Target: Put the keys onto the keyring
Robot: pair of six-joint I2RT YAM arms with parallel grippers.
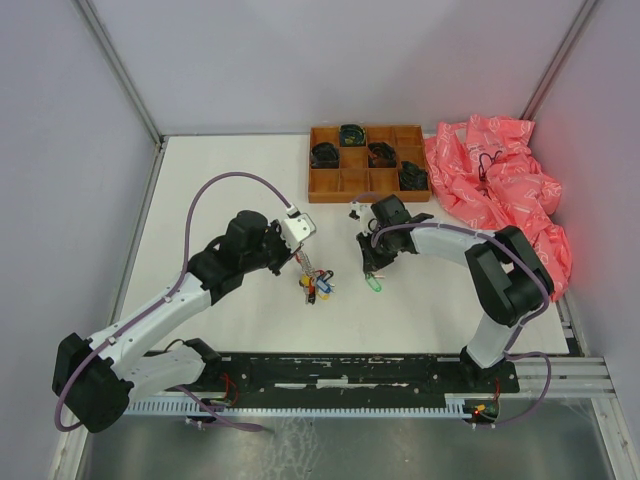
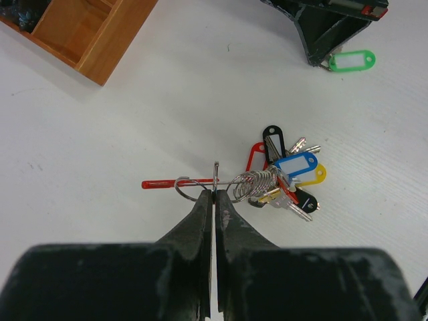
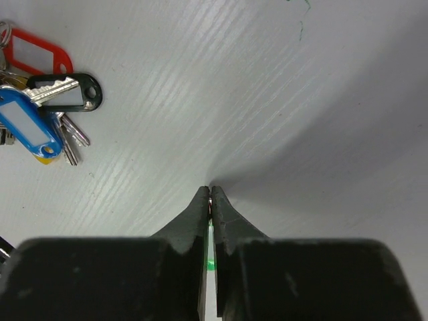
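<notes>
Two pinches carry this step: nearest me, my left gripper point(image 2: 215, 195) is clamped shut on the thin silvery keyring point(image 2: 231, 182). Its blue, yellow, black and red tagged keys point(image 2: 289, 172) lie bunched on the tabletop point(image 2: 134, 120) just beyond. Farther off, my right gripper point(image 3: 210, 195) is narrowed onto the green-tagged key point(image 2: 351, 61); I judge I should carry it across low and meet the ring's wire squarely with its hole.
</notes>
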